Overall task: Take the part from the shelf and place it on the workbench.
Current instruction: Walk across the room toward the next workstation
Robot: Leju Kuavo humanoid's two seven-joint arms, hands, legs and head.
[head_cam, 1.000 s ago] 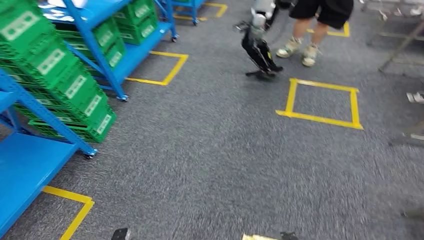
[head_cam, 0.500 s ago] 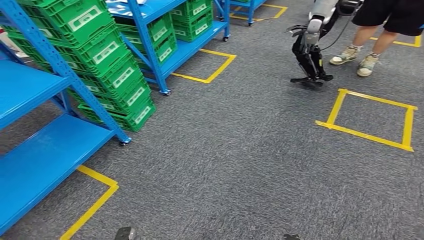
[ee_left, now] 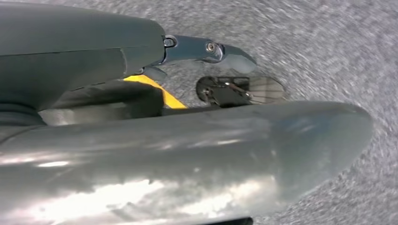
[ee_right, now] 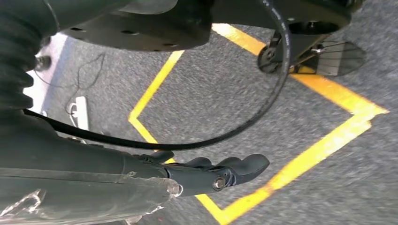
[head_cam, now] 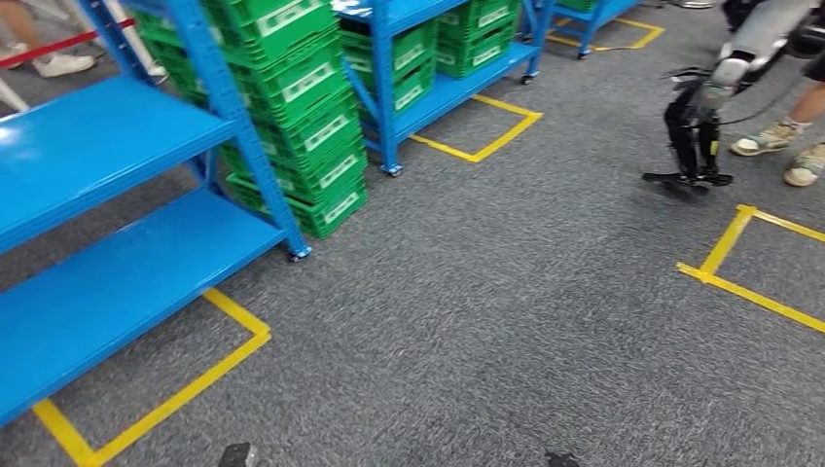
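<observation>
1. You are looking down at a wide grey carpet floor [head_cam: 467, 321] marked with yellow tape squares [head_cam: 146, 409]; it takes up most of the head view from 3 through 6 o'clock.
2. The nearest blue shelf [head_cam: 107, 204] sits at about 9 o'clock, two bare decks showing. No part can be made out on them, and I cannot tell you where the task's part is from these pictures.
3. Behind it, at 11 o'clock, green crates [head_cam: 292, 107] are stacked against the blue upright; a second blue rack [head_cam: 428, 68] with more crates stands at 12 o'clock.
4. At 2 o'clock another robot's legs [head_cam: 693, 136] stand on the carpet, with a person's shoes [head_cam: 778, 146] just beside them.
5. Your left hand [ee_left: 206, 51] hangs over the carpet in its wrist view; one finger is extended and nothing shows in it, but the rest is hidden, so I cannot tell whether it is open or closed.
6. Your right hand [ee_right: 211, 171] hangs above a taped corner, fingers lying together and gently curved, gripping nothing.
7. Judged step: the approach to the shelf, with the pick not yet begun.
8. The next move calls for squaring up to the near shelf, finding the part there, then raising a hand towards it.
</observation>
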